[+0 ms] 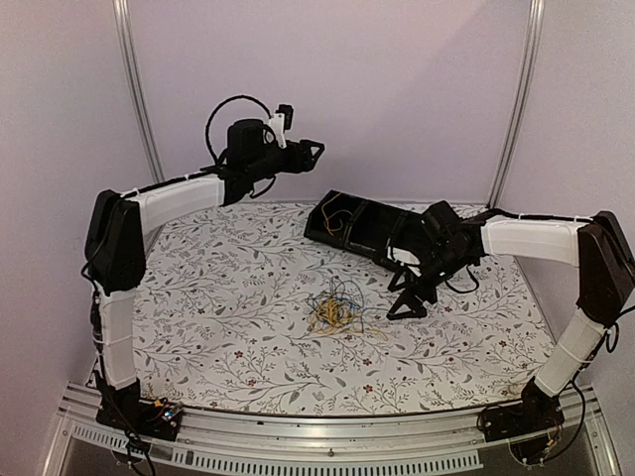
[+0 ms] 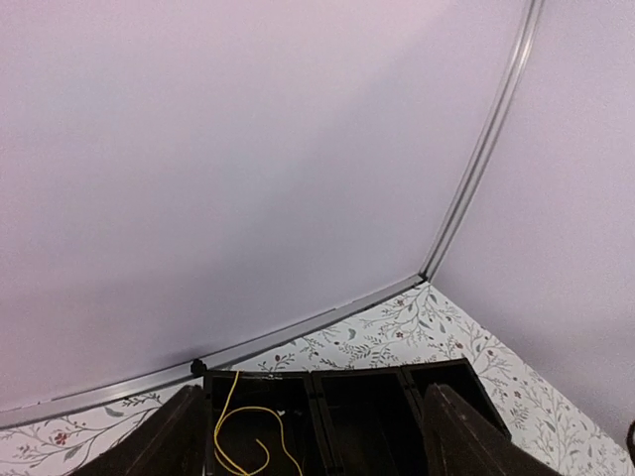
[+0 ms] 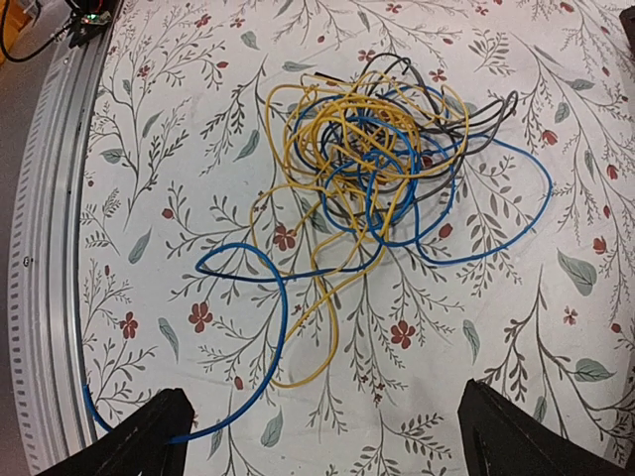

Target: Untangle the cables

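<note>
The cables [image 1: 335, 312] lie as one tangle of yellow, blue and dark wires on the floral tablecloth, also seen in the right wrist view [image 3: 377, 169]. A blue wire end [image 3: 268, 357] trails toward the near left finger. My right gripper [image 1: 409, 297] is open and empty, just right of the tangle and above the cloth; in its own view [image 3: 332, 446] the jaws stand wide apart. My left gripper [image 1: 308, 154] is raised high at the back, open and empty [image 2: 317, 446]. One yellow cable [image 2: 243, 436] lies in the left compartment of the black tray [image 2: 317, 382].
The black tray [image 1: 342, 233], divided into compartments, stands at the back of the table, partly under the right arm. A metal rail [image 3: 45, 248] runs along the table's near edge. Walls enclose the back and sides.
</note>
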